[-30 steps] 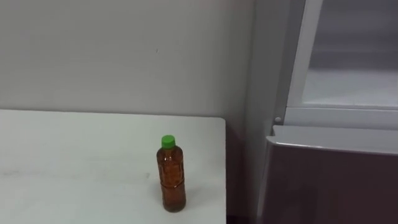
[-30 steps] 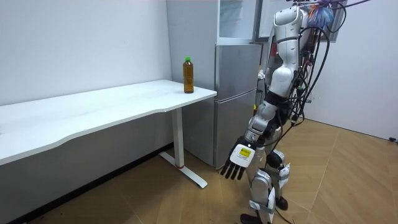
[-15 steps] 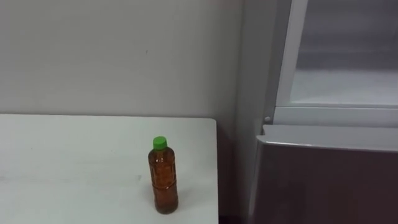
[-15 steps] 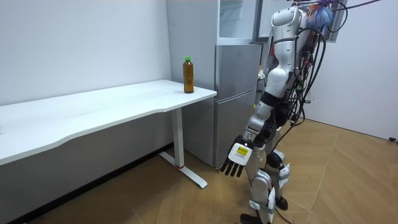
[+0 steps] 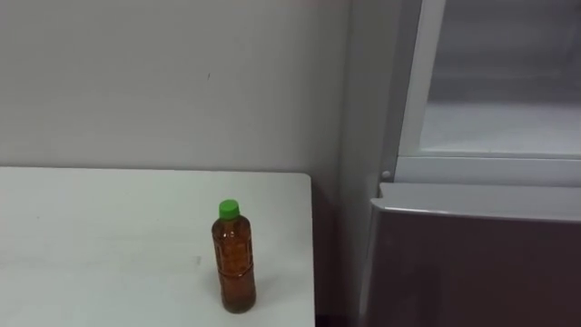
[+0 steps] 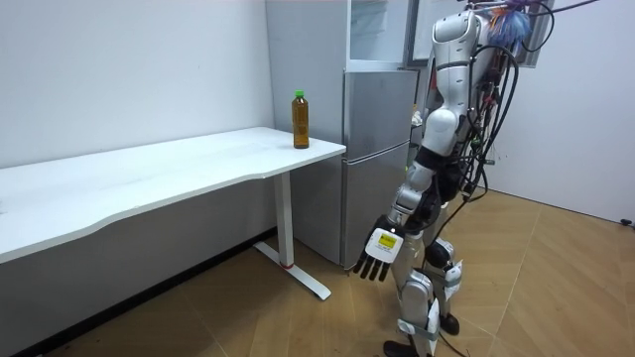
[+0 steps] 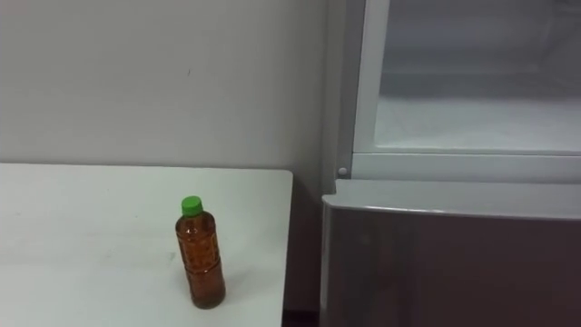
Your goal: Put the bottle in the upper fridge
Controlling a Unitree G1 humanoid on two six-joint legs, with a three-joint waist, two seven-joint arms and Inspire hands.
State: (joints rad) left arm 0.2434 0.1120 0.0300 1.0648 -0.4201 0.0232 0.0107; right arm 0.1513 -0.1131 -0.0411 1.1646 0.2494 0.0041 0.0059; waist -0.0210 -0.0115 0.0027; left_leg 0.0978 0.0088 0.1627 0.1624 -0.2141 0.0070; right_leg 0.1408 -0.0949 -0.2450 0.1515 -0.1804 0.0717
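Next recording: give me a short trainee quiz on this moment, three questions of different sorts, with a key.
1. True or false: the bottle lies on its side on the white table.
2. Where is the left hand in the room view? A) curled round the bottle B) hanging low beside the robot's leg, fingers straight C) pressed on the fridge door
3. Fill in: the bottle's cap is ____.
Key: 1 false, it stands upright near the table's corner, beside the fridge; 2 B; 3 green.
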